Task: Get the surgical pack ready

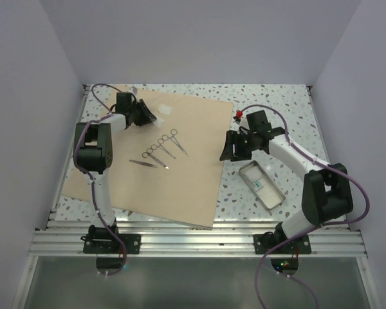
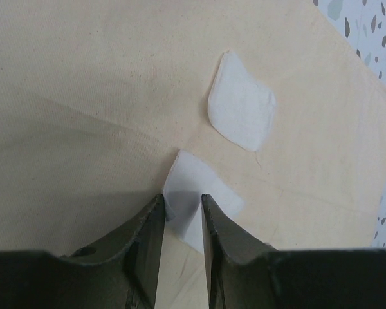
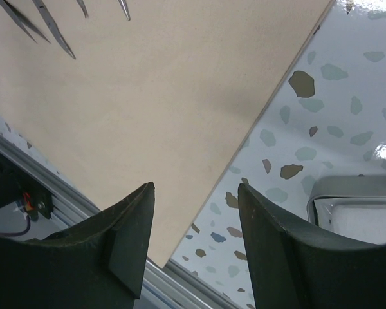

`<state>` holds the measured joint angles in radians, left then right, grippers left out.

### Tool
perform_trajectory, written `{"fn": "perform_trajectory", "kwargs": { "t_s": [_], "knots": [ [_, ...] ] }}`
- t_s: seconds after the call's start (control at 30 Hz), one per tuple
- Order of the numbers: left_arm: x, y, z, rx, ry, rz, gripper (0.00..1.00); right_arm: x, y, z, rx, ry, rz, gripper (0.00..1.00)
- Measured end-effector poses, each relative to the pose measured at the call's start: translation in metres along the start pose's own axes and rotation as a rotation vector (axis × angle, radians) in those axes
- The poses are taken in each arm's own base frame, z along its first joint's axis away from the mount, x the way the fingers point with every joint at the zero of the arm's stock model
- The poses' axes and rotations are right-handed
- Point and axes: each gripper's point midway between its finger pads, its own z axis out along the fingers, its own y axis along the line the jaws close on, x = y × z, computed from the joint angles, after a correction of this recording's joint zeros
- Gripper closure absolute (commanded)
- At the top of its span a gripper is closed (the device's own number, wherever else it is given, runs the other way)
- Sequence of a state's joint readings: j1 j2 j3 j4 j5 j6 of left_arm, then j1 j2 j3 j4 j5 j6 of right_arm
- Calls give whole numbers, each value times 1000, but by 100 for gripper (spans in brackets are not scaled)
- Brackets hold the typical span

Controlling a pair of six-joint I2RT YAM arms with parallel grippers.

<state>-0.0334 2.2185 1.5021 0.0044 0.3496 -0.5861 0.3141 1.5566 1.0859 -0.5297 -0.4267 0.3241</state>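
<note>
The surgical pack is a wide tan sheet lying flat on the table. Near its far left corner lie two white gauze pads. My left gripper is down on that corner. In the left wrist view, the near pad lies between the narrowly open fingers of the left gripper, its edge curling against the left finger. The other pad lies loose beyond. My right gripper hovers open over the sheet's right edge, nothing between the fingers of the right gripper.
Several scissors-like instruments and tweezers lie in the middle of the sheet. A small metal tray with white pads stands on the speckled table right of the sheet, its corner in the right wrist view.
</note>
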Motion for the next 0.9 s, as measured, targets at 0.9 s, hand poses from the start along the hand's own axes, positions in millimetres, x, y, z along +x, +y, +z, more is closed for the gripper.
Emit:
{"fn": "perform_trajectory", "kwargs": {
  "t_s": [0.9],
  "knots": [
    [-7, 10, -5, -76, -20, 36, 64, 4, 1, 2, -15, 7, 4, 43]
  ]
}}
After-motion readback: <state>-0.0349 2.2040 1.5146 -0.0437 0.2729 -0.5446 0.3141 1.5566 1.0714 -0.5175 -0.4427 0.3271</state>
